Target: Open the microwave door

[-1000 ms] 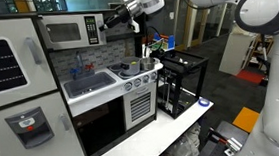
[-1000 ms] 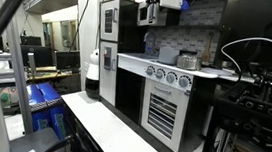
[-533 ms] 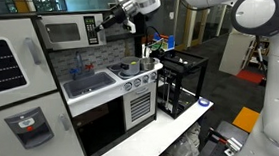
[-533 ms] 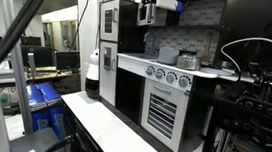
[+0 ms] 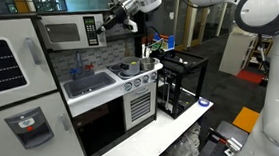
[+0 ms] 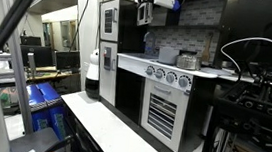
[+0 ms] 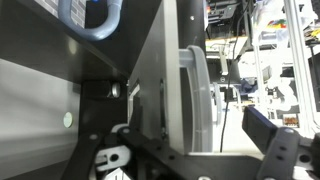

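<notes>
across the last second the gripper creeps toward the toy microwave; in an exterior view it now sits just beside the upper right corner of the unit, next to the black keypad strip, a touch closer than a second ago. in an exterior view from the side the shift is barely visible.

the microwave door, the silver-grey framed panel with the dark window, sits high in the play kitchen above the sink. it stands out from its housing, so it appears partly open and the opening itself has already begun.

in the wrist view the gripper has its fingers spread well apart, clamped on nothing. a pale curved bar stands in the space ahead of them; it may be the door's handle, but the picture is too blurred to be sure.

judging from this, the arm is partway through the opening. the small move suggests it is swinging the partly open door wider.
</notes>
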